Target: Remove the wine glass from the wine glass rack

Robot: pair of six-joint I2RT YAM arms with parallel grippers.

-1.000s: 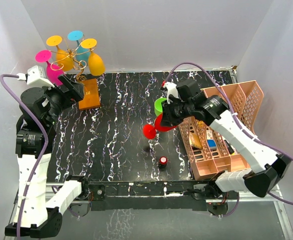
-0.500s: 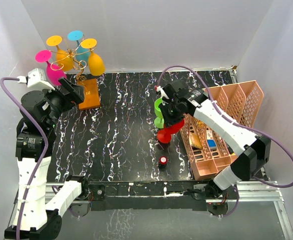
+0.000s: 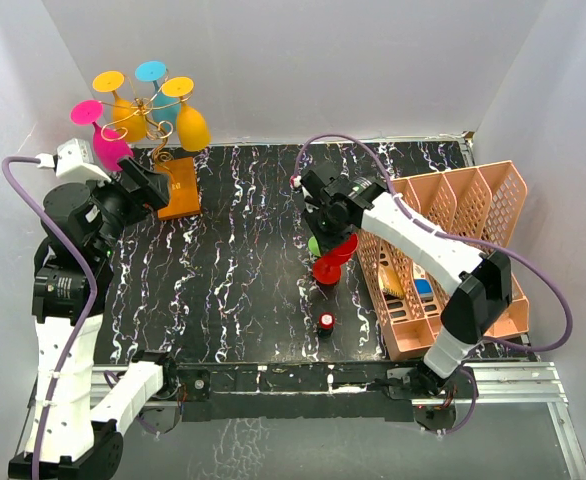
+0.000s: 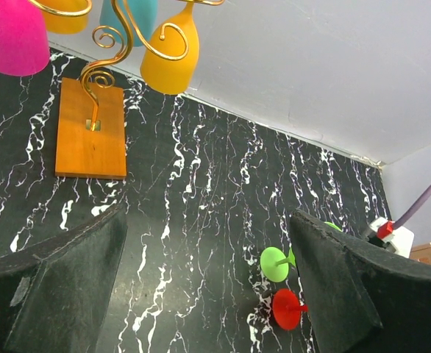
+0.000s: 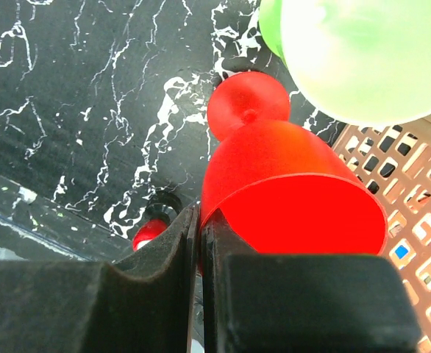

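Observation:
The wine glass rack is a gold wire tree on an orange-brown block base at the back left, with pink, orange, teal and yellow wine glasses hanging from it. In the left wrist view the rack base and the yellow glass lie ahead. My left gripper hangs open and empty just in front of the base. My right gripper is shut on the rim of a red wine glass, whose foot points down at the table. A green wine glass is right beside it.
A salmon-pink lattice basket with small items stands at the right, close to the right arm. A small red knob sits on the black marbled table near the front. White walls enclose the table at the back and sides.
My right arm has swung the red glass from lying sideways to foot-down, shifting it slightly right beside the green glass. The left gripper has stayed put.

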